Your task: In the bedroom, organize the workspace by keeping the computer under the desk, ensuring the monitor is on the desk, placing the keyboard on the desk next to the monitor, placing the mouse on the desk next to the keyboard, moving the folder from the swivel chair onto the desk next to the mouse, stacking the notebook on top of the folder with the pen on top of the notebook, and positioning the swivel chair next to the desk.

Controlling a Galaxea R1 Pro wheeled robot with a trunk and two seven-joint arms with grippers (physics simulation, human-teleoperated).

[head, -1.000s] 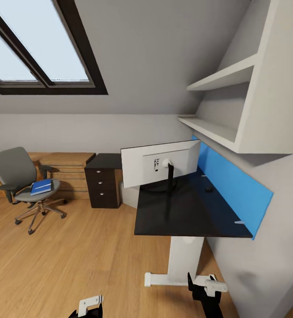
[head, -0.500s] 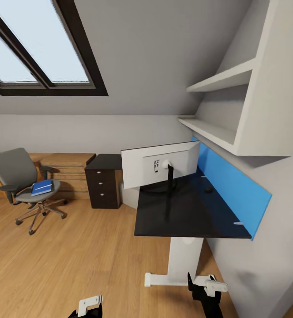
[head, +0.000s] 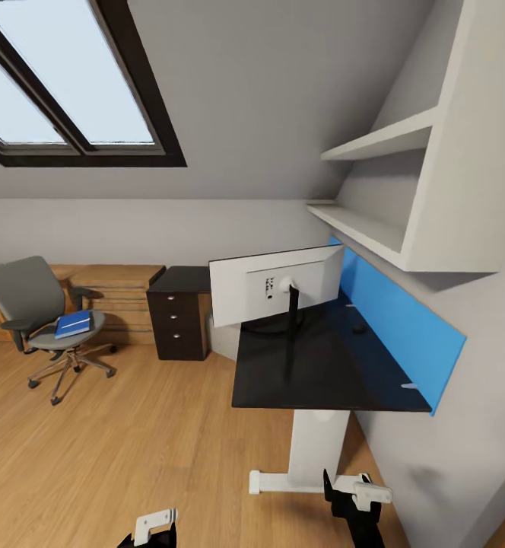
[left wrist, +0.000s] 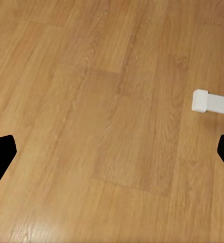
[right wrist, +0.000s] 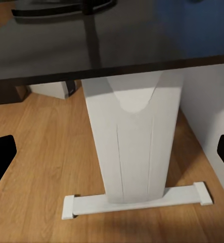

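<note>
The black desk (head: 313, 377) stands against the right wall on a white leg (right wrist: 134, 147). On it the monitor (head: 275, 288) shows me its pale back, and the small dark mouse (head: 359, 328) lies behind it near the wall. A pale box, apparently the computer (head: 222, 340), sits under the desk. Far left, the grey swivel chair (head: 26, 293) carries a blue folder (head: 73, 323) on its seat. My left gripper (left wrist: 112, 154) hangs open over bare floor. My right gripper (right wrist: 112, 152) is open, facing the desk leg. Keyboard, notebook and pen are out of view.
Black drawers (head: 178, 323) join the desk's far end, beside a light wooden dresser (head: 119, 293). A blue panel (head: 404, 320) lines the wall behind the desk, with white shelves (head: 382, 221) above. The desk's white foot (left wrist: 213, 102) lies on the wood floor by my right gripper.
The whole head view has shifted down a few pixels, so the camera moved slightly. Nothing in the room and neither arm has visibly moved.
</note>
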